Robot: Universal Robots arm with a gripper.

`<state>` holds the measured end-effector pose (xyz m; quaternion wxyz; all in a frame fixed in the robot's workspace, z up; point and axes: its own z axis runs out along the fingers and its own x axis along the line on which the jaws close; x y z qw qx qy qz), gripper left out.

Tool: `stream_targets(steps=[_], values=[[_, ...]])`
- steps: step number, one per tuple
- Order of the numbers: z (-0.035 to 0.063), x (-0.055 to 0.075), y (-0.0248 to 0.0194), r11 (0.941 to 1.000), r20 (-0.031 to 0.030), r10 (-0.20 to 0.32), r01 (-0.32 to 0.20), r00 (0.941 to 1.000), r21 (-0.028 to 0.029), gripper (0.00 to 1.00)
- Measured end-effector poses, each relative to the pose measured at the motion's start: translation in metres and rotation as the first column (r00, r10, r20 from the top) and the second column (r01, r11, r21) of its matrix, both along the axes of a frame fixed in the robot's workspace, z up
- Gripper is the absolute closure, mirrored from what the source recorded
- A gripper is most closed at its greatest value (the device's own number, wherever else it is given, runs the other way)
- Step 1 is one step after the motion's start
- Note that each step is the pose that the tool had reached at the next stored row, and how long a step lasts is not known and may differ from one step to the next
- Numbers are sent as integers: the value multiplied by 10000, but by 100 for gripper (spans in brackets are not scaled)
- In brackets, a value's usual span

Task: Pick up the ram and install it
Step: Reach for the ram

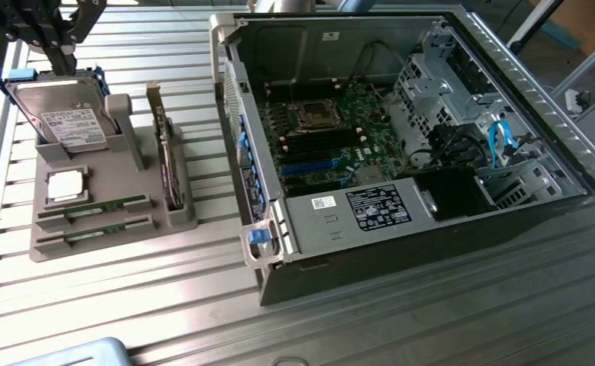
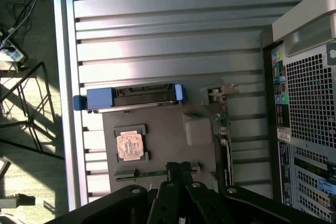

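Exterior view: gripper, jaws shut and empty, hung above the hard drive at one end of the grey holder. The ram stood on edge in a holder slot just beside the CPU, with a second ram stick in the next slot. The open computer case stood at the exterior view's right. Wrist view: the closed gripper overlapped the ram, which sat in its slot near the CPU.
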<state>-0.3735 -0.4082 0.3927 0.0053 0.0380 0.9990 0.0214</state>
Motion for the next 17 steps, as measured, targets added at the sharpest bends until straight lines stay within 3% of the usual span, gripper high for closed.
stream_targets(steps=[17], values=[[0,0,-132,10000,0,0,0,10000,-6,90]])
